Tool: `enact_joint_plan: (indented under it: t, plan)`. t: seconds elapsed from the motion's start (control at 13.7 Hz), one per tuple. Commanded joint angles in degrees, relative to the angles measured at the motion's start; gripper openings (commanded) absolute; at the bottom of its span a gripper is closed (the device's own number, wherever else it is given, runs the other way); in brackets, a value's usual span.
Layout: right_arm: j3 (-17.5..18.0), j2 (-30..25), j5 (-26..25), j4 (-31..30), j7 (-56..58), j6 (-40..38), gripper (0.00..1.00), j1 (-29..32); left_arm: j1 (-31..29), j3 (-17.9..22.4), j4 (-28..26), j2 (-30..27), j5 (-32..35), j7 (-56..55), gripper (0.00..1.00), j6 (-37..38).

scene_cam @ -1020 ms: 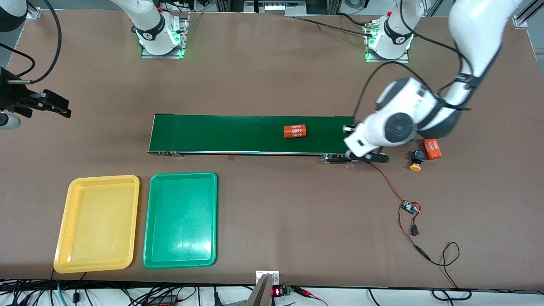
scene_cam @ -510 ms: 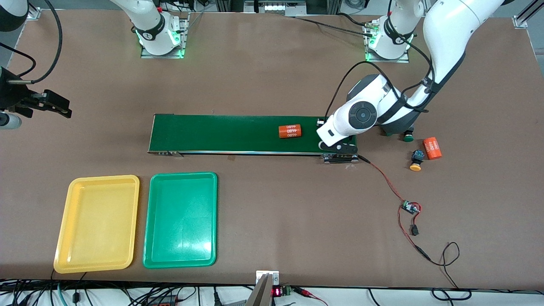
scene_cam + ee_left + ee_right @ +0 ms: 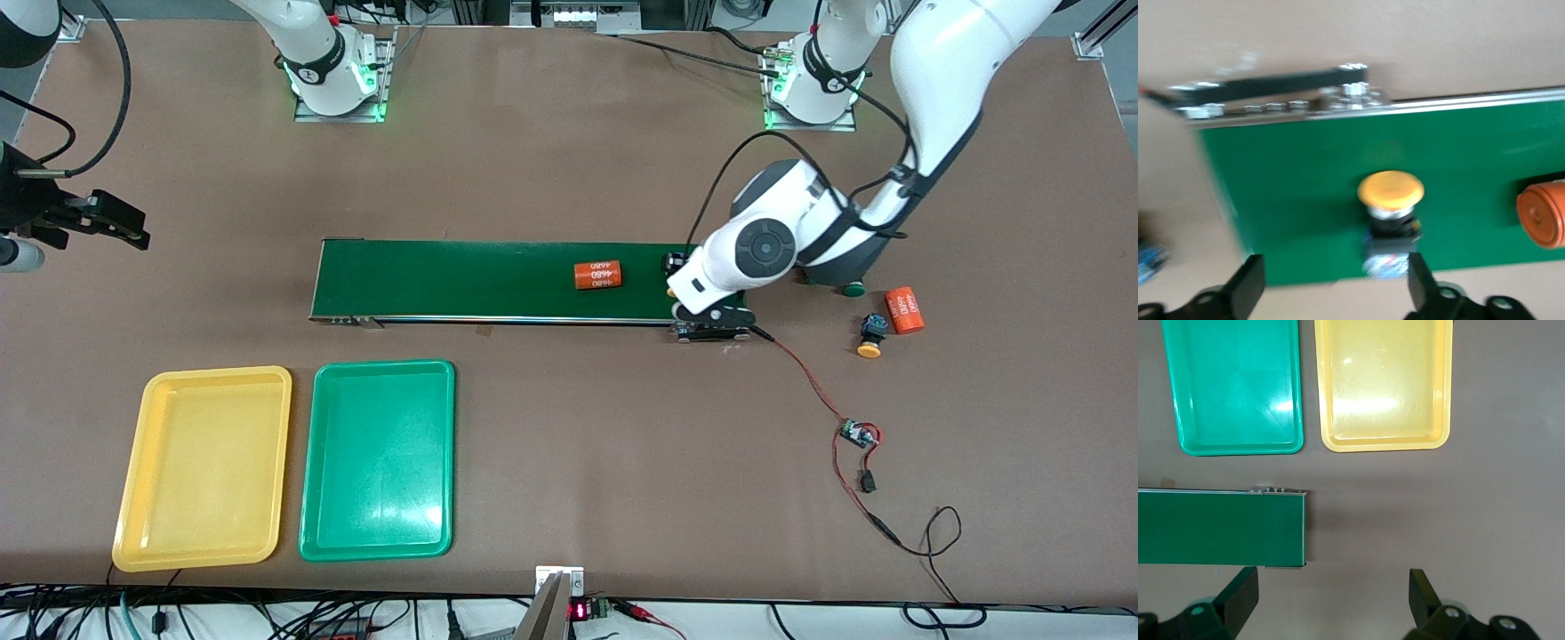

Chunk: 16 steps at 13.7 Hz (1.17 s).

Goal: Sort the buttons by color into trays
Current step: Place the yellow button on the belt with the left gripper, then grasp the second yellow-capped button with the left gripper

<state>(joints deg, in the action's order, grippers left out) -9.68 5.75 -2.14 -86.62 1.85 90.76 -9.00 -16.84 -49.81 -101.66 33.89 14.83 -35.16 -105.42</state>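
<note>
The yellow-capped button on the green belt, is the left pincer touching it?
Apart. The left wrist view shows the left pincer open, its fingers clear on each side of the yellow-capped button.

Glossy plastic is seen on the yellow tray (image 3: 204, 468) and green tray (image 3: 378, 460); the belt (image 3: 462, 280) beside them looks matt; the desk (image 3: 569, 160) is dull.

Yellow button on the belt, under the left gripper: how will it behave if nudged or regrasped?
The yellow button lies on its side on the green belt, so its round cap would probably let it roll in an arc if pushed. The domed cap looks smooth, likely slippery; the squarer dark body seems the safer hold. The left gripper has open fingers straddling it.
</note>
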Motion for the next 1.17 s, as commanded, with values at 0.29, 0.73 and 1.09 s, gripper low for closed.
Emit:
enact_joint_plan:
  t: [0.29, 0.73, 1.09]
  plan:
    - [0.36, 0.22, 0.47, -0.22, -0.79, 0.91, 1.00, 0.82, -6.08, 4.80, 9.11, 0.64, 16.79, 6.06, 1.00, 14.98]
    - [0.36, 0.22, 0.56, -0.22, -0.71, 0.56, 1.00, 0.47, -18.29, 5.69, 2.55, 4.26, 20.94, 20.11, 1.00, 4.03]
    - [0.36, 0.22, 0.65, -0.22, -0.79, 0.64, 1.00, 0.65, -22.01, 5.95, -5.03, 4.35, 21.12, 21.19, 1.00, -5.84]
